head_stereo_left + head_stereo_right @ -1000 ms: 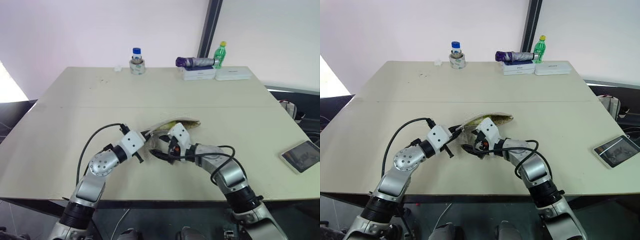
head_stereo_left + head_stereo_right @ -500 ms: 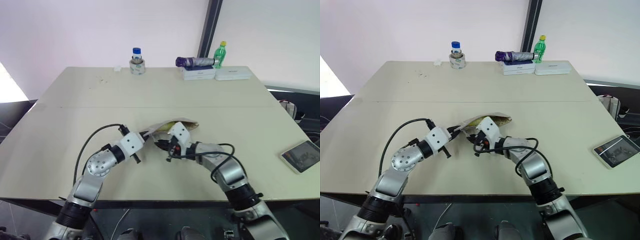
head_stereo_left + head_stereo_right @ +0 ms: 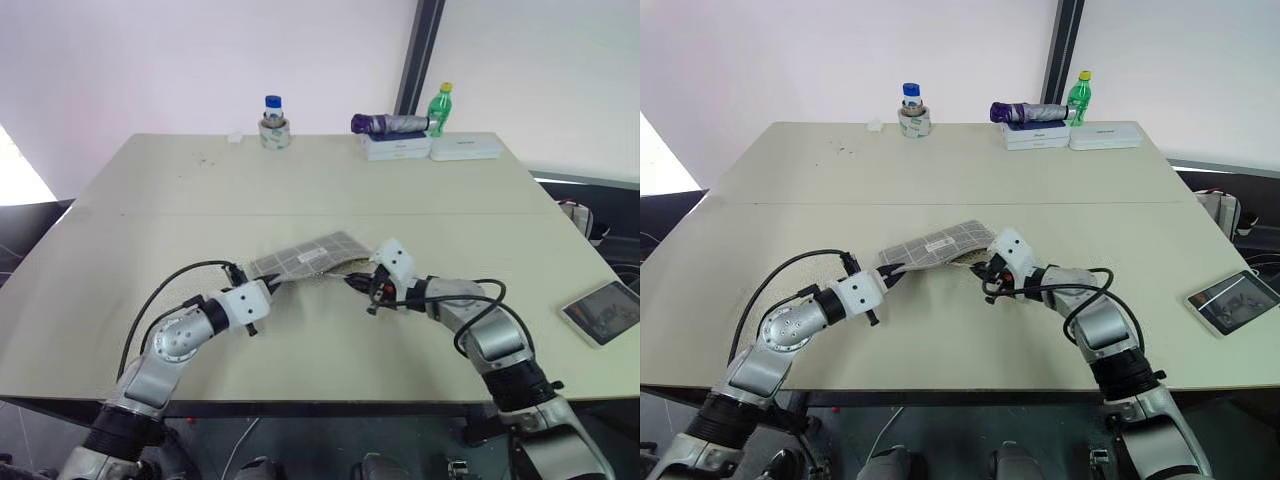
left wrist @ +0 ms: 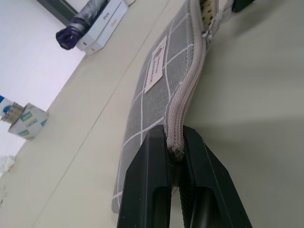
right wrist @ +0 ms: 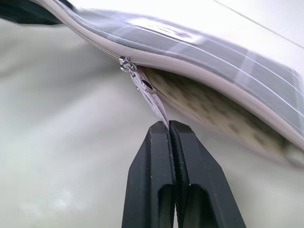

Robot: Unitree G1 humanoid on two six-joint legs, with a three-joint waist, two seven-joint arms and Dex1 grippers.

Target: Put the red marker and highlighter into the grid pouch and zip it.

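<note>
The grid pouch lies stretched across the middle of the table between my two grippers. My left gripper is shut on the pouch's left end, pinching the zipper edge at the corner. My right gripper is shut on the tip of the zipper's fabric pull. From the left end up to the pull the zipper is closed. Past the pull the pouch still gapes a little, showing patterned lining. The white label faces up. The red marker and the highlighter are hidden.
At the table's far edge stand a blue-capped bottle in a tape roll, a folded purple umbrella on white boxes and a green bottle. A tablet lies at the right edge. Bare tabletop surrounds the pouch.
My right gripper shut on the zipper pull and drew it to the right. The left gripper pulled the pouch's end to the left. The gaping pouch is now flat and taut.
</note>
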